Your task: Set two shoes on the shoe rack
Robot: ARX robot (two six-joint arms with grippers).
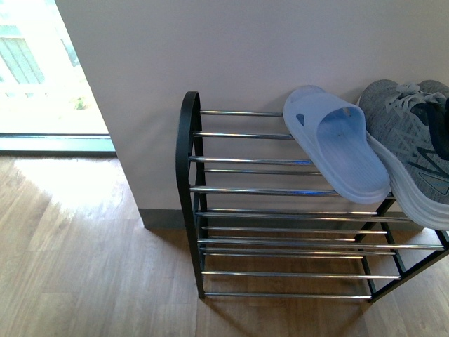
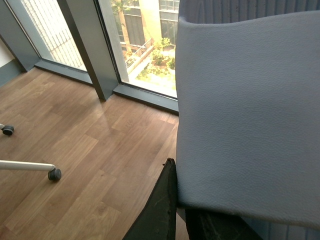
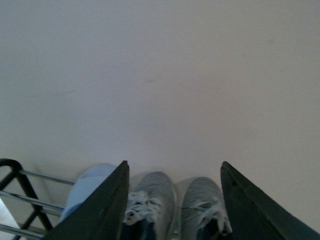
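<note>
Room: wood plank floor, pale wall, bright floor-level window on the left.
Shoe rack: black arched end, chrome bars, against the wall.
Shoes: two grey knit sneakers side by side on the top tier at the rack's right end, toes to the wall; one beside the other.
Slide: pale blue slipper on the top tier, touching the near sneaker.
Right gripper: jaws spread wide, holding nothing, above the sneakers.
Left gripper: one dark finger visible; jaws shut. Blue-grey chair back fills that view.
</note>
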